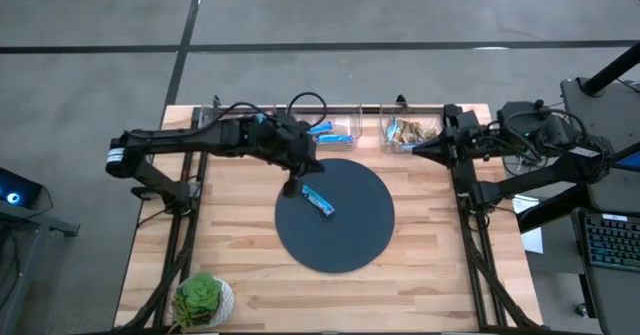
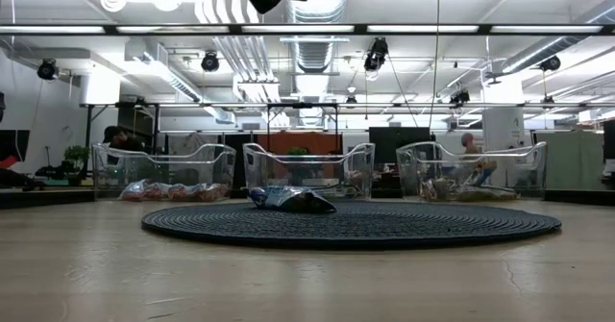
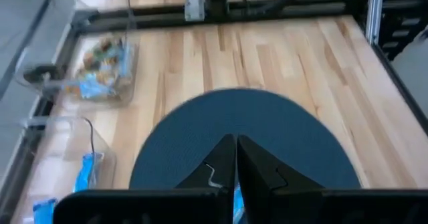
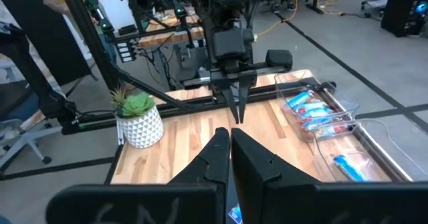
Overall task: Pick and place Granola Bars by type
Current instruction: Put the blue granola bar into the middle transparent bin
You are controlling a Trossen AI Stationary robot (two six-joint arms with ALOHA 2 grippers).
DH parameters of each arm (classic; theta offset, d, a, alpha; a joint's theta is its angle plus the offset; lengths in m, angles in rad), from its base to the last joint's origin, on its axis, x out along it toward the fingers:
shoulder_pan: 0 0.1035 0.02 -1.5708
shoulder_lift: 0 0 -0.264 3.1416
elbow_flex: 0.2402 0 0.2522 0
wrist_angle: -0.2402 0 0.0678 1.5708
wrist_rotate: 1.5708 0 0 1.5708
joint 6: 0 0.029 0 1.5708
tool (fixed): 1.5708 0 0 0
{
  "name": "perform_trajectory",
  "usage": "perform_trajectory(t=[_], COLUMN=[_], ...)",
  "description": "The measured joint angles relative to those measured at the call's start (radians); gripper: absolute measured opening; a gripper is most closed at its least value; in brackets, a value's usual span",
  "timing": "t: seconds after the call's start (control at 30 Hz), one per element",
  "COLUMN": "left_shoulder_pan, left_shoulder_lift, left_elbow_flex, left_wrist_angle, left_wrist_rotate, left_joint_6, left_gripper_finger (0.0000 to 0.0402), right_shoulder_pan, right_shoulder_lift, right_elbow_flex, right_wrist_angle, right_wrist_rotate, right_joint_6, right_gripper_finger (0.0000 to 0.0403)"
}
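While the left arm moved and the right hung almost still, one blue-and-white granola bar (image 1: 318, 202) lay shiny and crinkled on the dark round mat (image 1: 350, 245), frame centre. Left gripper (image 1: 291, 188), fingers pressed together and empty, hovered just beside it; right gripper (image 1: 418, 151) likewise empty, upper right. Bin contents were blurred.

I see bare wooden desk (image 1: 240, 235) around the dark round mat (image 1: 350, 240); clear plastic bins (image 1: 405, 133) line the far edge, a potted succulent (image 1: 203, 299) blocks one corner.
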State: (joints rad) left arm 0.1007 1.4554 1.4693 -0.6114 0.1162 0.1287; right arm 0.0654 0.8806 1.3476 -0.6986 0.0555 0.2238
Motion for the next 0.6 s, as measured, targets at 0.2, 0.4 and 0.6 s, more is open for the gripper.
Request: perform_trajectory(t=[0.2, 0.4, 0.6], left_shoulder_pan=[0.009, 0.011, 0.011], left_shoulder_lift=[0.028, 0.083, 0.143], left_elbow_flex=[0.0, 0.0, -0.002], left_wrist_angle=[-0.05, -0.067, -0.111], left_wrist_rotate=[-0.001, -0.002, -0.001], left_joint_6=[0.01, 0.009, 0.008], left_gripper_finger=[0.0, 0.0, 0.0], right_shoulder_pan=[0.0, 0.0, 0.0], right_shoulder_lift=[0.0, 0.0, 0.01], right_elbow_flex=[-0.011, -0.022, -0.022], right_wrist_angle=[0.0, 0.0, 0.001], right_wrist_rotate=[0.0, 0.0, 0.0], right_joint_6=[0.005, 0.011, 0.013], right_gripper_finger=[0.0009, 0.0009, 0.0009])
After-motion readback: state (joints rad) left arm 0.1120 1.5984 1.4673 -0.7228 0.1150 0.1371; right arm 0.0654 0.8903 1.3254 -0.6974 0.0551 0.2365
